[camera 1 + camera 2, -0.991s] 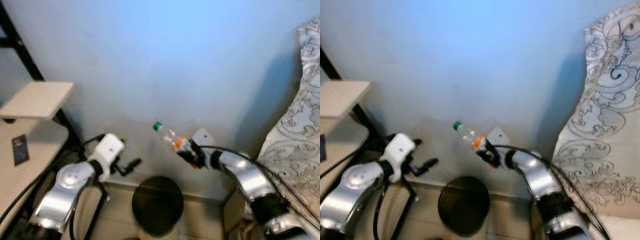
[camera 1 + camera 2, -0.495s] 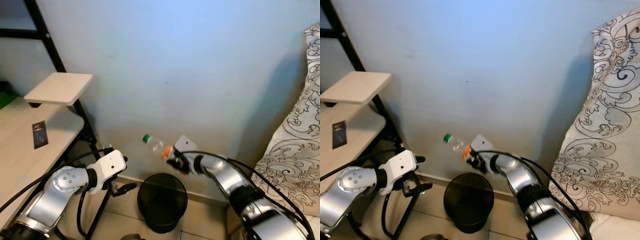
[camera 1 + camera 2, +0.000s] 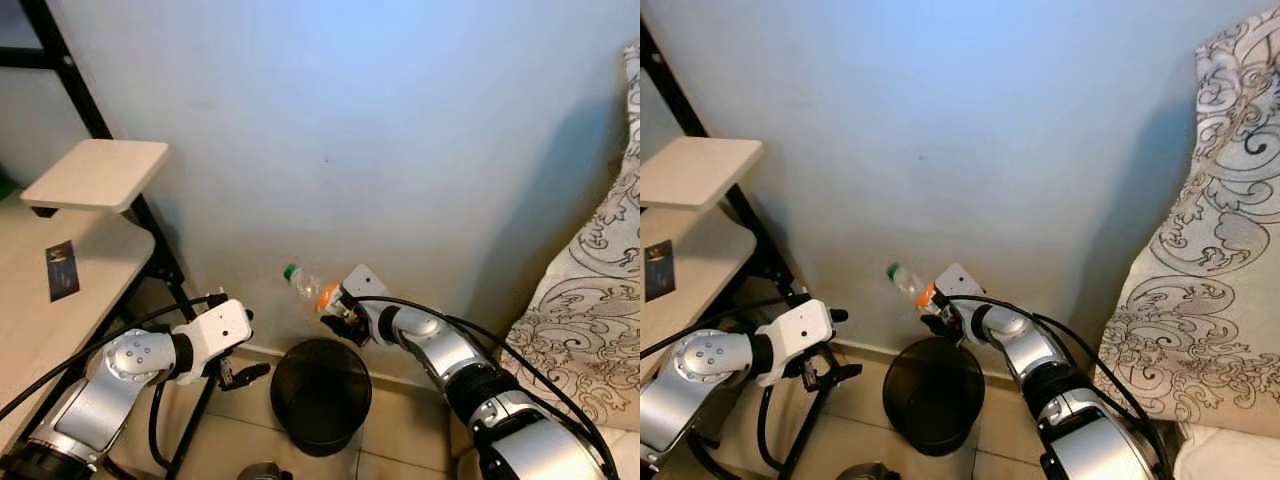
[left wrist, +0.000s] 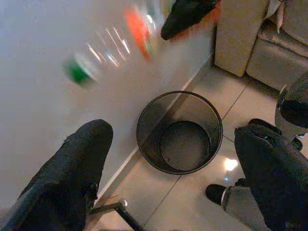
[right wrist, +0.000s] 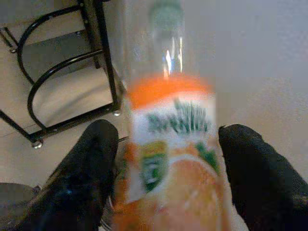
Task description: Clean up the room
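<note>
Right end effector [image 3: 340, 318] pinches a clear plastic bottle [image 3: 310, 287] by its orange-label end, green cap tilted up toward the blue wall [image 3: 380, 130], held just above the black trash bin [image 3: 320, 395] on the tiled floor. Left end effector [image 3: 243, 373] hangs beside the bin, fingers spread, holding nothing. The bottle looks empty, though blur makes that uncertain.
</note>
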You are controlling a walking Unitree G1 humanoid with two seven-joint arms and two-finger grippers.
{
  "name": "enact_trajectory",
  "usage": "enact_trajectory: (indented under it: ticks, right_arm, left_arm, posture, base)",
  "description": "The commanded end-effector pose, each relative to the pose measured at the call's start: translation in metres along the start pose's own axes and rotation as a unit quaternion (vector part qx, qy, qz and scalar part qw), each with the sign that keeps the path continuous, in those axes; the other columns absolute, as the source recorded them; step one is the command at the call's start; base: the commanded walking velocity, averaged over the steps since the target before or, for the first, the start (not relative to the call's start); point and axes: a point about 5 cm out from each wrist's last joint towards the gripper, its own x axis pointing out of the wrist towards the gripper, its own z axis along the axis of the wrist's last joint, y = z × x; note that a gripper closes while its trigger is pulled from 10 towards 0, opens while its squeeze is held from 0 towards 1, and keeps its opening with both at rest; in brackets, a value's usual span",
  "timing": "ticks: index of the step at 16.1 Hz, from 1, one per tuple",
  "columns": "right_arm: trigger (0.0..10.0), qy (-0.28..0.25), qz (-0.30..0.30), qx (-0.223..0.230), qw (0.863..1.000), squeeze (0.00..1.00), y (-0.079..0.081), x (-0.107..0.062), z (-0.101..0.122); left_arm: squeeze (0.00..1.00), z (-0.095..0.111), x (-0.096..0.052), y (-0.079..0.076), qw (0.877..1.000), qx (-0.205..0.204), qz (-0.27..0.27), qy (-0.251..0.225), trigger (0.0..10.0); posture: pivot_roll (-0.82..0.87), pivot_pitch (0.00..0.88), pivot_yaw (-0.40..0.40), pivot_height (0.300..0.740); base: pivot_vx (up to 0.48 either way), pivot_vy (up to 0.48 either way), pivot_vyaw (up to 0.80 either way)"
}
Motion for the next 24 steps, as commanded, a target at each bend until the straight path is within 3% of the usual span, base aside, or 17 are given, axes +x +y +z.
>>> enact_trajectory:
  ticks: [1, 7, 9, 11, 13, 14, 15, 16, 18, 21, 22, 23, 24]
  right_arm:
    - [10.0, -0.011, 0.002, 0.001, 1.000, 1.00, 0.000, 0.001, 0.003]
    - [10.0, -0.032, -0.008, 0.012, 0.999, 1.00, -0.006, -0.004, 0.004]
    - [10.0, -0.059, -0.037, 0.026, 0.997, 1.00, -0.014, -0.011, 0.005]
    - [10.0, -0.108, -0.105, 0.072, 0.986, 1.00, -0.026, -0.027, 0.005]
    - [10.0, -0.149, -0.179, 0.149, 0.961, 1.00, -0.035, -0.042, 0.004]
    - [10.0, -0.156, -0.192, 0.168, 0.954, 1.00, -0.037, -0.045, 0.003]
    - [10.0, -0.167, -0.210, 0.192, 0.944, 1.00, -0.037, -0.050, 0.002]
    - [10.0, -0.168, -0.215, 0.195, 0.942, 1.00, -0.035, -0.052, 0.002]
    - [10.0, -0.172, -0.216, 0.195, 0.941, 1.00, -0.031, -0.058, 0.005]
    - [10.0, -0.163, -0.215, 0.200, 0.942, 1.00, -0.023, -0.065, 0.003]
    - [10.0, -0.160, -0.204, 0.195, 0.946, 1.00, -0.020, -0.068, 0.002]
    - [10.0, -0.151, -0.181, 0.177, 0.956, 1.00, -0.015, -0.070, -0.003]
    - [10.0, -0.140, -0.162, 0.156, 0.964, 1.00, -0.010, -0.073, -0.005]
  left_arm:
    - [0.00, -0.002, 0.000, 0.001, 1.000, 0.003, -0.002, 0.007, 10.0]
    - [0.00, 0.001, 0.002, 0.003, 1.000, -0.002, 0.004, -0.004, 10.0]
    - [0.00, 0.013, 0.003, 0.011, 0.998, -0.006, 0.056, -0.042, 10.0]
    - [0.00, 0.039, 0.007, 0.032, 0.976, -0.058, 0.173, -0.118, 10.0]
    - [0.00, 0.046, 0.009, 0.042, 0.958, -0.063, 0.246, -0.135, 10.0]
    - [0.00, 0.047, 0.008, 0.043, 0.953, -0.063, 0.262, -0.140, 10.0]
    - [0.00, 0.049, 0.004, 0.047, 0.939, -0.073, 0.298, -0.158, 10.0]
    - [0.00, 0.050, 0.001, 0.050, 0.933, -0.062, 0.318, -0.157, 10.0]
    - [0.00, 0.051, -0.006, 0.061, 0.931, -0.052, 0.331, -0.147, 10.0]
    - [0.00, 0.050, -0.010, 0.062, 0.932, -0.091, 0.313, -0.158, 10.0]
    - [0.00, 0.049, -0.007, 0.055, 0.935, -0.116, 0.292, -0.167, 10.0]
    - [0.00, 0.043, 0.001, 0.038, 0.946, -0.124, 0.256, -0.155, 10.0]
    - [0.00, 0.040, 0.007, 0.023, 0.959, -0.104, 0.222, -0.143, 10.0]
  posture:
    - [0.14, 0.000, 0.059, 0.740]
    - [0.14, 0.000, 0.065, 0.740]
    - [0.15, 0.000, 0.051, 0.740]
    - [0.15, 0.000, 0.043, 0.740]
    - [0.14, 0.000, 0.042, 0.740]
    - [0.13, 0.000, 0.044, 0.740]
    - [0.12, 0.000, 0.049, 0.740]
    - [0.12, 0.000, 0.047, 0.740]
    - [0.13, 0.000, 0.031, 0.740]
    - [0.12, 0.000, 0.014, 0.740]
    - [0.13, 0.000, 0.017, 0.740]
    - [0.12, 0.000, 0.026, 0.740]
    - [0.12, 0.000, 0.026, 0.740]
  base:
    - [0.000, 0.000, 0.00]
    - [0.000, 0.000, 0.00]
    - [0.000, 0.000, 0.00]
    - [0.000, 0.000, 0.00]
    - [0.000, 0.000, -0.39]
    - [0.000, 0.000, -0.78]
    - [0.000, 0.000, -0.78]
    - [0.000, 0.000, -0.78]
    - [0.000, 0.000, -0.78]
    - [0.000, 0.000, -0.78]
    - [0.000, 0.000, -0.78]
    - [0.000, 0.000, -0.78]
    - [0.000, 0.000, -0.78]
